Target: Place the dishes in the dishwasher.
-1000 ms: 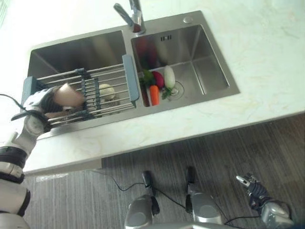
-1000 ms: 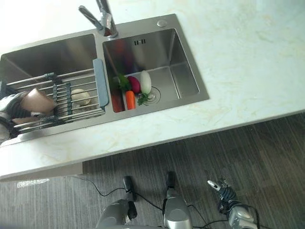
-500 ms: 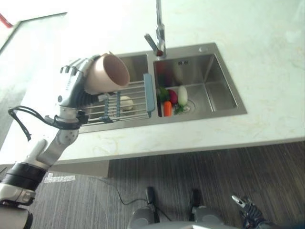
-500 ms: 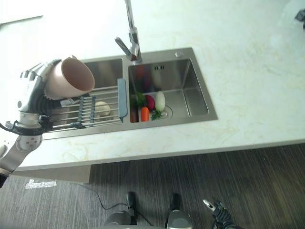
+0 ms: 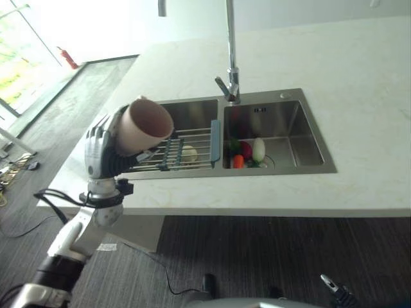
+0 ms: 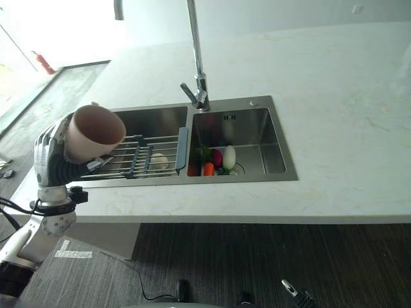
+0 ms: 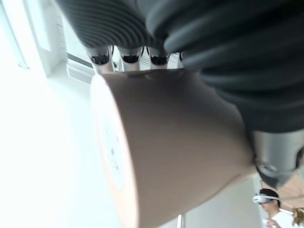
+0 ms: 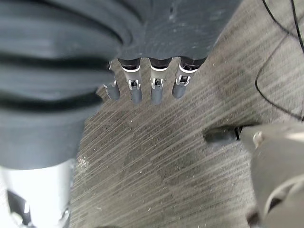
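At the frame's left the left hand [image 5: 101, 151] wraps the pink cup [image 5: 144, 125] — lifted clear of the sink rack [image 5: 186, 144] — for carrying to the dishwasher.

No legible text, label, number or sign is found in any view. The pale pink cup [image 7: 156, 152] carries faint marks on its base in the left wrist view, too blurred to read. The sink [image 5: 302, 128] bears a small dark marking on its rear wall, too small to make out. The red object [image 5: 67, 58] on the floor at the far left shows no readable print.
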